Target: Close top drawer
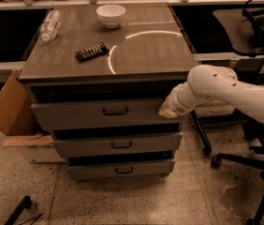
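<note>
The top drawer (94, 114) is a wide grey metal drawer with a dark loop handle (115, 111) at its centre. It stands a little way out of the cabinet (146, 50), with a dark gap above its front. My gripper (167, 111) is at the end of the white arm (230, 90) that comes in from the right. It rests against the right end of the top drawer's front.
Two slimmer drawers (118, 144) sit below. On the cabinet top lie a white bowl (110, 15), a plastic bottle (50, 25) and a dark snack bar (91, 51). A cardboard box (15, 121) stands at the left, office chairs (258, 139) at the right.
</note>
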`<state>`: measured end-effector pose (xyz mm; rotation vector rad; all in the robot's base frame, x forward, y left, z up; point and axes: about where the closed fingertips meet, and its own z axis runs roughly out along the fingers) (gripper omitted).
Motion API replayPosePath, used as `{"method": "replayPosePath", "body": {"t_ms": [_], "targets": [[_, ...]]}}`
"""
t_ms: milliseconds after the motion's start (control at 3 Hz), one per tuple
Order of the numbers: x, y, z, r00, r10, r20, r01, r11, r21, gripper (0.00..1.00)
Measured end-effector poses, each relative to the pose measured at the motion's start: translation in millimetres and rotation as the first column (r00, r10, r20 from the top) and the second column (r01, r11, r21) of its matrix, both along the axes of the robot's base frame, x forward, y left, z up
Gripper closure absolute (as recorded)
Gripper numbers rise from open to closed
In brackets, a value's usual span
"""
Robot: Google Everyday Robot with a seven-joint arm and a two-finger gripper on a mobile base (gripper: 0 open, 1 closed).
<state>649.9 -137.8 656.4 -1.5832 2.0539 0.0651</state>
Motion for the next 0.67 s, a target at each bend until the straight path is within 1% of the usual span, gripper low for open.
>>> {"method": "replayPosePath", "body": {"t_ms": [333, 667], "targets": [[-2, -1, 3, 1.0000, -0.001, -0.001, 0.001, 1.000, 0.003, 1.00], [-18, -8, 12, 0.9999, -0.007, 0.009, 0.007, 1.000, 0.002, 1.00]]}}
